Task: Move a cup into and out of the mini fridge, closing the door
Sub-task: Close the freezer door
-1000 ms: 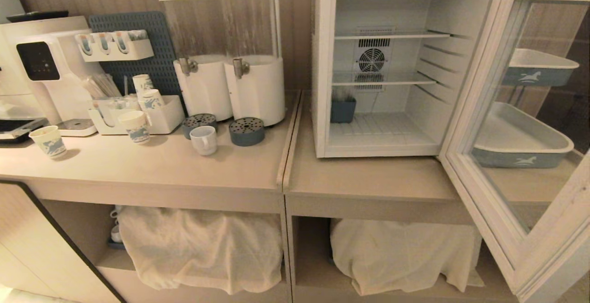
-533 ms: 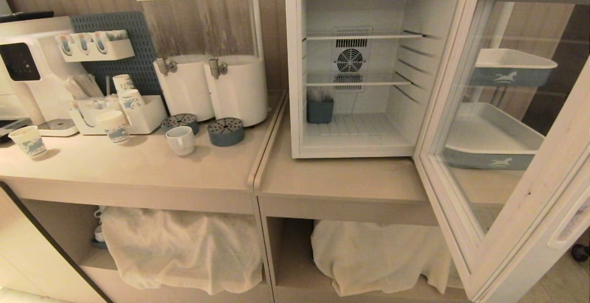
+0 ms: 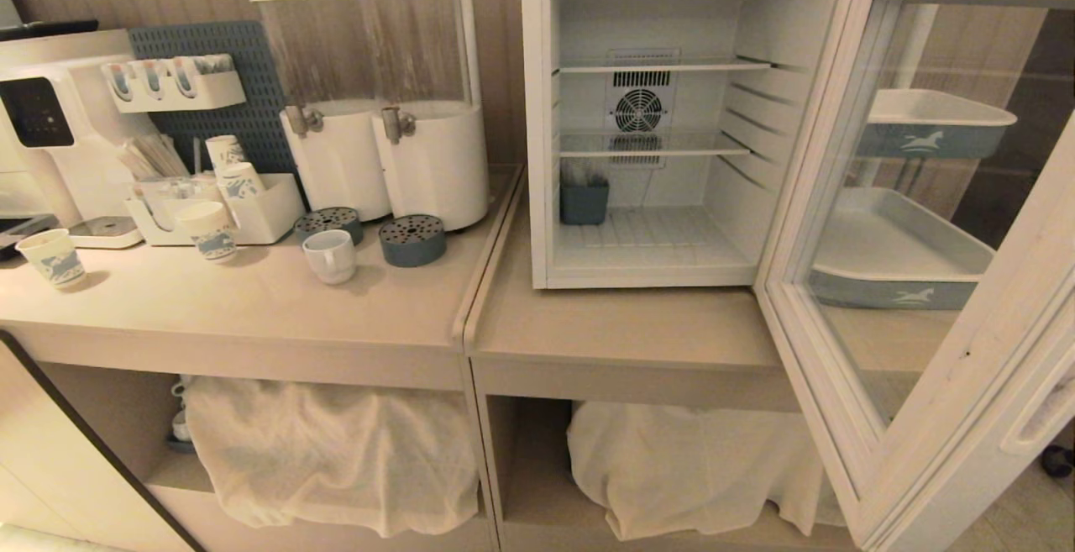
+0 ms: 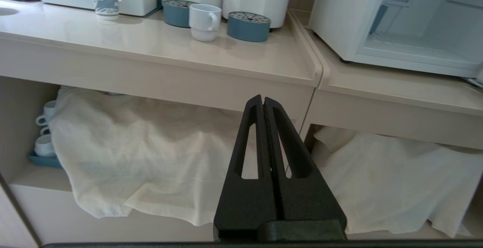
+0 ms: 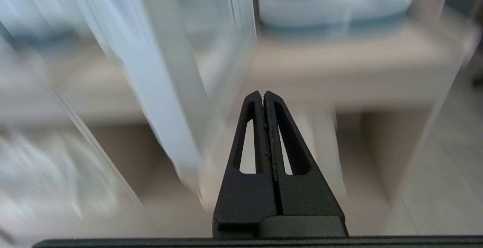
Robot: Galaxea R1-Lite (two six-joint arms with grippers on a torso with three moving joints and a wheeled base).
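I am standing at the very start of the job, as far as I can judge: the cup (image 3: 329,255) is sitting on the counter (image 3: 252,300) between two round blue drip trays (image 3: 411,239), well apart from the fridge (image 3: 537,115), and nothing is holding it. The door (image 3: 924,417) is hanging wide open to my right, so the way in is ready. Inside, the wire shelves (image 3: 655,146) are bare and only a small blue tub (image 3: 584,202) is sitting at the back of the floor.

My left gripper (image 4: 263,99) is hanging low in front of the counter's edge, fingers pressed together and holding nothing. My right gripper (image 5: 263,94) is hanging by the door, likewise closed tight and empty; its view is smeared.

Everything is waiting to be done: picking up the cup, setting it inside, closing the door, opening it again and bringing the cup back out
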